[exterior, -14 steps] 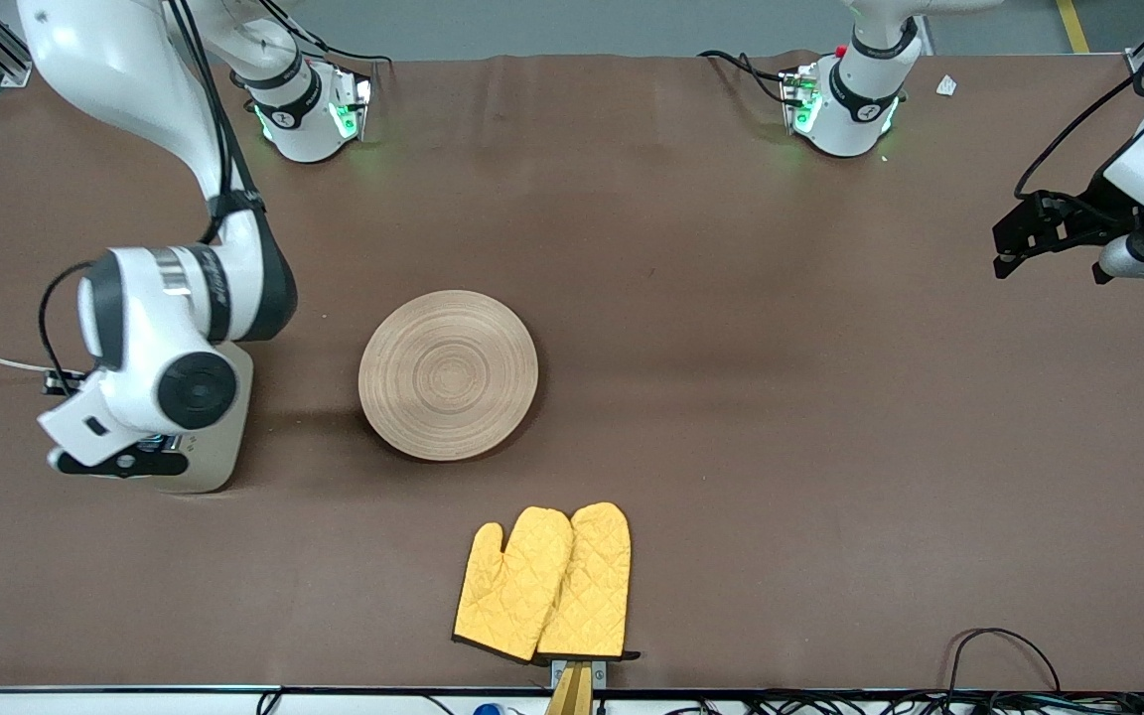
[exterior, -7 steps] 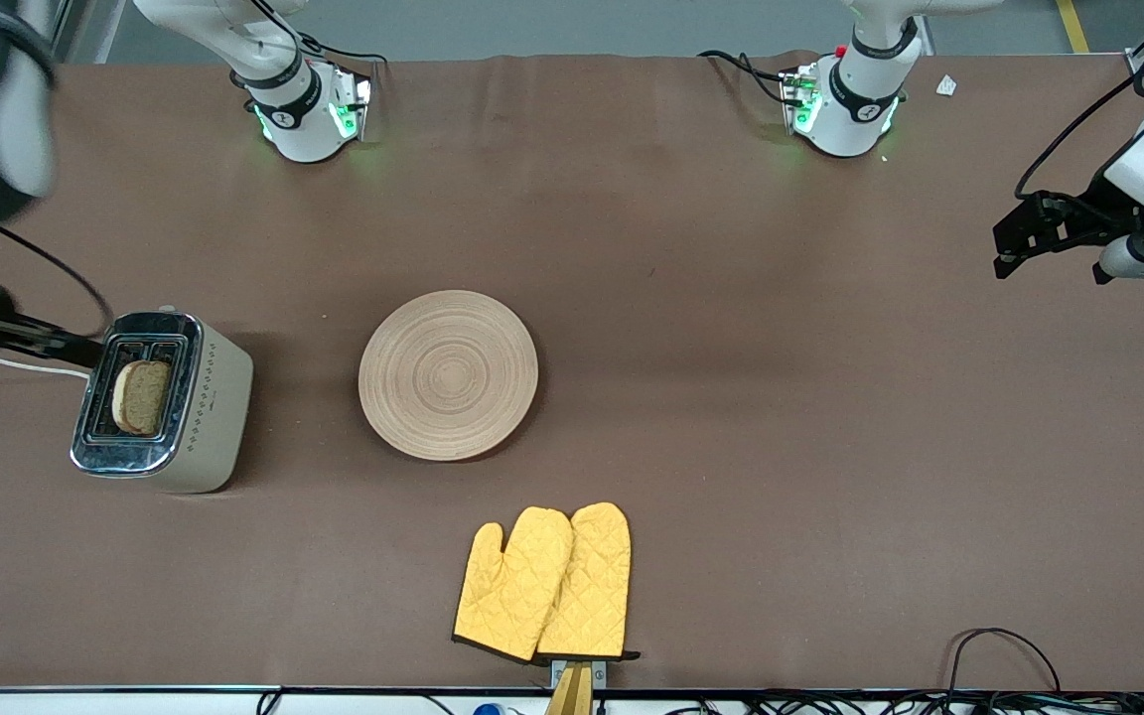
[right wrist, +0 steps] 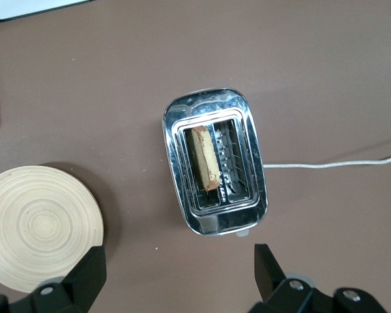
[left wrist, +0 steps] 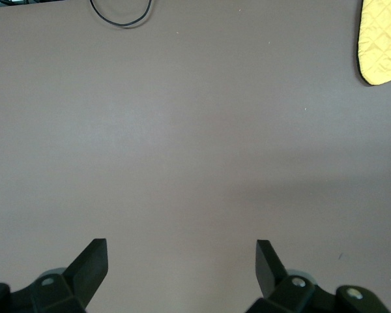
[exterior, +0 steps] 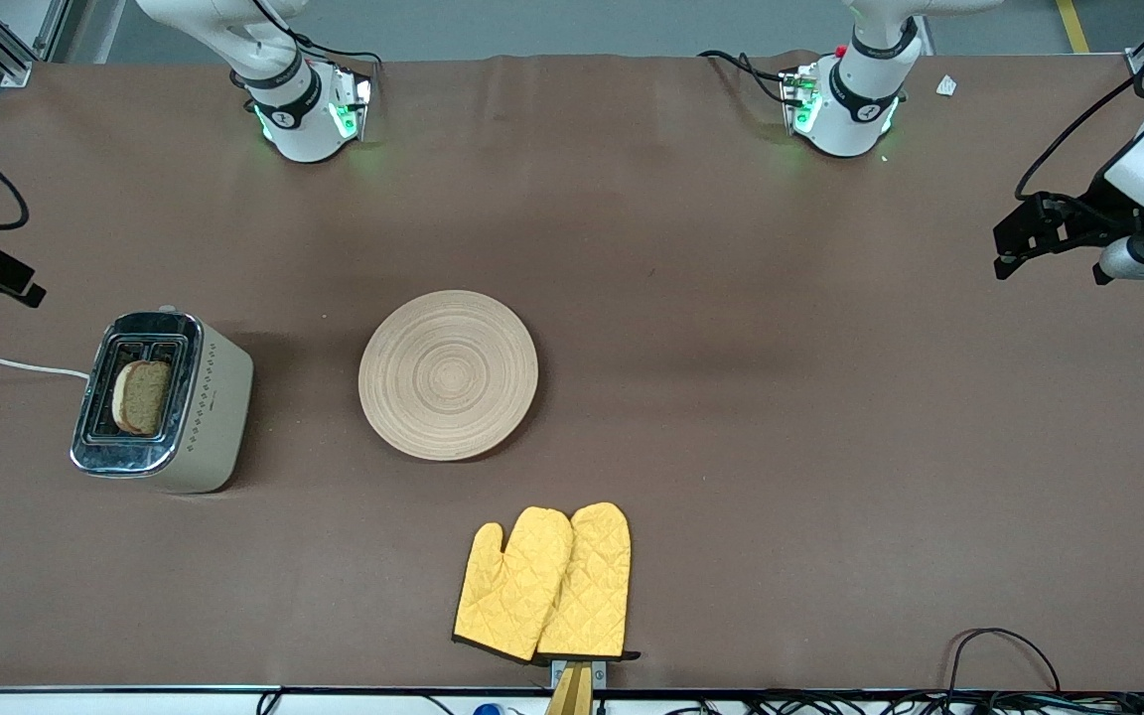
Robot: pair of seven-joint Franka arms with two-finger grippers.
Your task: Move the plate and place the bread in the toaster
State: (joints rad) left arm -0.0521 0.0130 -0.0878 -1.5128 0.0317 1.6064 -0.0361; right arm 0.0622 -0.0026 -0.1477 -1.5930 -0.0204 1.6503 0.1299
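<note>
**Bread stands in the toaster, both grippers empty**

The toaster (exterior: 163, 402) sits at the right arm's end of the table, its chrome top facing up and its white cord (exterior: 6, 364) trailing off toward the table edge. The bread (exterior: 141, 396) stands upright in one of the two slots, the one closer to the plate; the other slot is empty, as the right wrist view shows (right wrist: 204, 158). The plate (exterior: 448, 374) lies flat and bare near the middle of the table, beside the toaster but apart from it, with nothing on it.

A pair of yellow oven mitts (exterior: 544, 583) lies nearer to the front camera than the plate, at the table's edge.

The right gripper (right wrist: 177, 277) hangs high over the toaster, looking straight down on it, with its fingers spread wide and nothing between them. In the front view only a dark part of that arm shows at the frame's edge.

The left gripper (left wrist: 181, 264) waits over bare table at the left arm's end, well apart from the plate, its fingers likewise spread and empty.
</note>
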